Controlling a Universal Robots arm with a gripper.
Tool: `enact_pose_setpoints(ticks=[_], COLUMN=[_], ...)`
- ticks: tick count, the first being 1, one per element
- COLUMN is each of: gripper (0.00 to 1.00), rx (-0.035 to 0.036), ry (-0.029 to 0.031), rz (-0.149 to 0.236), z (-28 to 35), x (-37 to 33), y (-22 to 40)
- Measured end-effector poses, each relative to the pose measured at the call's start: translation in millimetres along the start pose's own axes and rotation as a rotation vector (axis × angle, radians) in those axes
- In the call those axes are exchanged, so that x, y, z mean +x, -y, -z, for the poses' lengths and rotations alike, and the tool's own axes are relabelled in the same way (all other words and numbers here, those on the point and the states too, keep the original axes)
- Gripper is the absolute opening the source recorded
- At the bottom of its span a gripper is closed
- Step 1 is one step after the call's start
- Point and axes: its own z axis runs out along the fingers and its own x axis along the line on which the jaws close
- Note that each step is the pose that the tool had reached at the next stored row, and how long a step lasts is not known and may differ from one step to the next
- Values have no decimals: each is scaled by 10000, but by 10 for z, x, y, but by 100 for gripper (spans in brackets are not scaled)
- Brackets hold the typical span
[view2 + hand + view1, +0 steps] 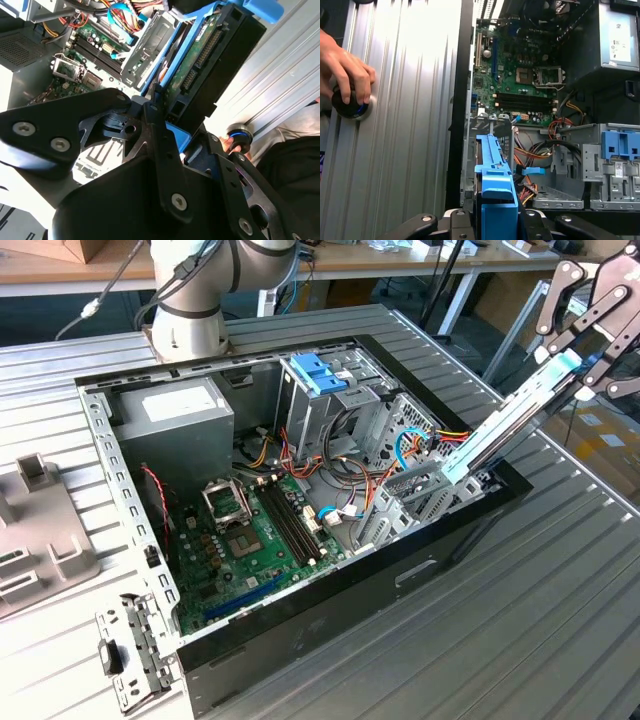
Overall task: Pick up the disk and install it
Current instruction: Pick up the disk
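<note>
In the exterior view you see the open computer case in the middle of the frame on the ribbed tabletop. Right of centre, the disk slants upward, with its lower end at the metal bay inside the case. At upper right, your tool is clenched on the disk's raised end.

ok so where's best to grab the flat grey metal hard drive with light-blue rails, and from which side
Probably its raised end, coming from outside the black computer case. The flat grey hard drive leans steeply with its lower end down in the case's grey metal bay, so only the upper end is free. The gripper is shut on that end.
</note>
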Motion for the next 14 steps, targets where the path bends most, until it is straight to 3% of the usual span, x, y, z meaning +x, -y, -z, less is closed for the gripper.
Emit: enact_pose_setpoints(ticks=[2,5,9,14], gripper=[37,37,37,37], rx=[-147,-305,-389,-420], ry=[34,92,133,163], rz=[-12,-22,-25,-24], z=[18,21,-6,-48], x=[5,9,13,19], y=[107,174,197,207])
